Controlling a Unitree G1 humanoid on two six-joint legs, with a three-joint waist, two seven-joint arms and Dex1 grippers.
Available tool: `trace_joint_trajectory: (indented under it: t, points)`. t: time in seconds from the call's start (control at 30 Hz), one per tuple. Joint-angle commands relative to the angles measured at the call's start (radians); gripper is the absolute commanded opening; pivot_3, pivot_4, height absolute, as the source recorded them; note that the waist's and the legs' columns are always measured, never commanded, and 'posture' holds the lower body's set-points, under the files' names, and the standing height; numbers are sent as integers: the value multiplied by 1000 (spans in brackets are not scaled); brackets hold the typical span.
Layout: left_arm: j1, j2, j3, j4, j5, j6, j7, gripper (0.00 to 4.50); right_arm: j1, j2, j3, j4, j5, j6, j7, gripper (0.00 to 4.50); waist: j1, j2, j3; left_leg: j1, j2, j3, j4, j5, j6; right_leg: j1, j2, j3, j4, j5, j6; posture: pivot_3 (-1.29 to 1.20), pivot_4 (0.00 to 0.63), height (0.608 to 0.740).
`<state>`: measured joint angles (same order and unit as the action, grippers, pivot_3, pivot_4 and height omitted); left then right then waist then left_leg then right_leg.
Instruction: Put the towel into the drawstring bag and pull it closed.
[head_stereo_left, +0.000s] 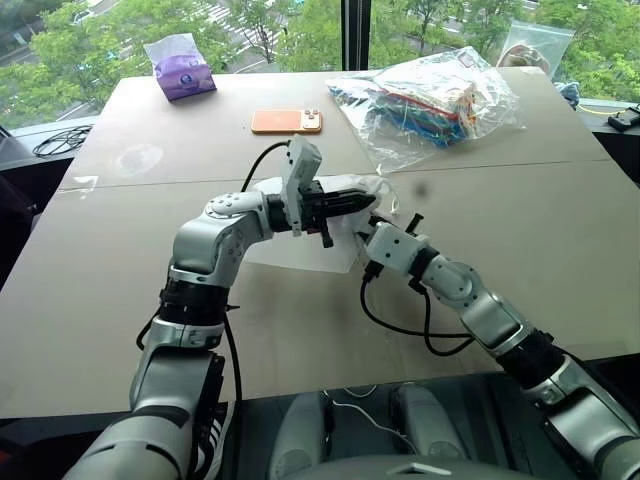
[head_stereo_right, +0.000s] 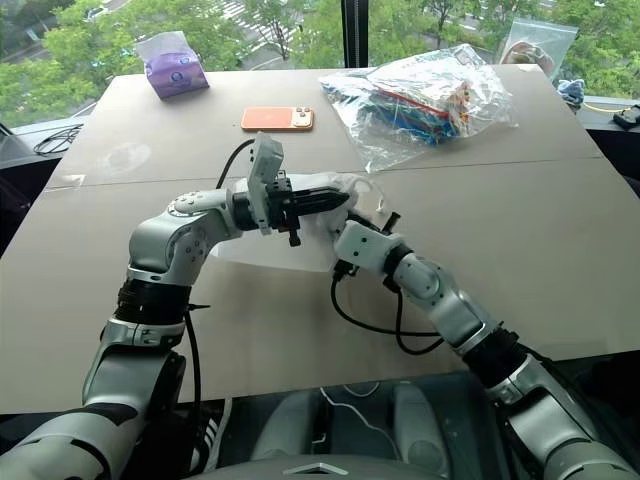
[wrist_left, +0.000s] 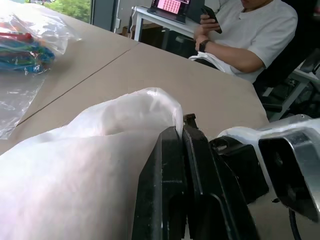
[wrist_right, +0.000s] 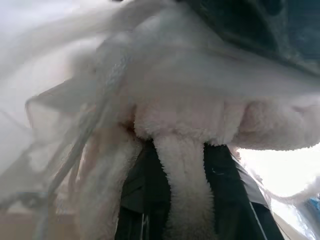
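White sheer fabric of the drawstring bag lies mid-table, its mouth edge pinched in our closed left claw, while at 3 o'clock of it our right claw is clamped on a fold of the towel at that mouth. We should hold the rim taut and push the towel deep before letting go. Beyond, from 11 to 1 o'clock, sit a purple tissue pack, an orange phone and a clear plastic bag, none obstructing.

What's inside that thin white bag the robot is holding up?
Through the sheer drawstring bag, the fluffy cream towel shows at its mouth, pinched by the right gripper. The left gripper clamps the bag's edge. How deep the towel reaches is covered by fabric.
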<state>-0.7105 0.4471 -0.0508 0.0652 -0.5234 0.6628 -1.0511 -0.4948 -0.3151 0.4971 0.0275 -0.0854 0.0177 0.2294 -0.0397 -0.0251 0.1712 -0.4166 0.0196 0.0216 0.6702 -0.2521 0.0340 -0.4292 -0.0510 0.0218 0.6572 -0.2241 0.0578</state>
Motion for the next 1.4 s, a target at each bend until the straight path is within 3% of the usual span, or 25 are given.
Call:
trace_joint_trajectory:
  t: [0.03,0.2,0.4,0.47,0.6,0.67,0.73,0.77,0.87,0.93,1.07,1.2,1.27,1.4]
  points:
    - [14,10,-6,-75,-48,16,-48,0,43,187,-190,-83,302,120,10,166,1,0,0,0,2,-1,0,0,0,0,0,0,0,0,0,0,150,740]
    - [12,23,21,-75,-87,32,-81,0,115,321,-348,-215,727,444,97,166,5,0,0,0,3,-1,0,0,0,1,-1,-2,1,0,0,0,150,740]
    - [6,35,33,-82,-140,81,-106,0,67,420,-575,-219,1123,689,-63,166,5,0,0,0,2,-1,1,0,0,1,-3,-2,2,0,0,0,150,740]
    - [15,41,25,-89,-142,84,-110,0,49,455,-627,-200,1287,778,-178,166,3,0,0,1,2,-2,0,0,0,1,-2,-2,3,0,0,0,150,740]
    - [14,34,18,-83,-134,70,-103,0,24,485,-663,-167,1373,842,-365,166,-1,1,0,1,2,-2,0,0,0,1,-1,-2,4,0,0,0,150,740]
    - [4,24,18,-67,-126,56,-96,0,12,514,-688,-161,1378,808,-443,1163,-1,1,0,1,2,-2,0,0,0,0,-1,-2,3,0,0,0,150,740]
    - [-9,17,16,-38,-103,25,-86,0,3,536,-714,-163,1419,779,-512,1835,1,1,0,0,2,-1,0,0,0,1,-2,-1,3,0,0,0,150,740]
    - [-16,14,15,-19,-88,5,-81,0,2,523,-710,-169,1420,783,-527,2489,2,1,0,0,2,-1,0,0,0,1,-2,-1,2,0,0,0,150,740]
    - [-39,4,14,48,-31,-75,-63,0,25,417,-632,-208,1327,849,-529,3718,0,1,0,0,1,-1,0,0,0,1,-2,-1,2,0,0,0,150,740]
    - [-68,-8,26,115,11,-143,-37,0,69,319,-569,-264,1244,892,-480,3718,0,1,0,0,0,-1,0,0,0,0,-2,-1,2,0,0,0,150,740]
    - [-111,-14,46,208,48,-221,-23,0,143,208,-564,-359,1231,909,-399,3718,2,1,0,0,-1,-2,0,0,0,0,-1,-2,1,0,0,0,150,740]
    - [-132,-28,56,245,56,-256,-11,0,207,20,-523,-499,1173,910,-181,3718,1,1,0,-1,-1,-1,0,0,0,0,-1,-1,0,0,0,0,150,740]
    - [-138,-35,59,248,54,-259,-3,0,236,-81,-494,-554,1074,841,-65,3718,3,1,0,-1,-1,-1,0,0,1,1,-1,-2,0,0,0,0,150,740]
    - [-136,-40,58,245,59,-259,-3,0,251,-289,-370,-515,689,600,80,3718,2,0,0,-1,-1,-2,0,0,1,1,0,-2,0,0,0,0,150,740]
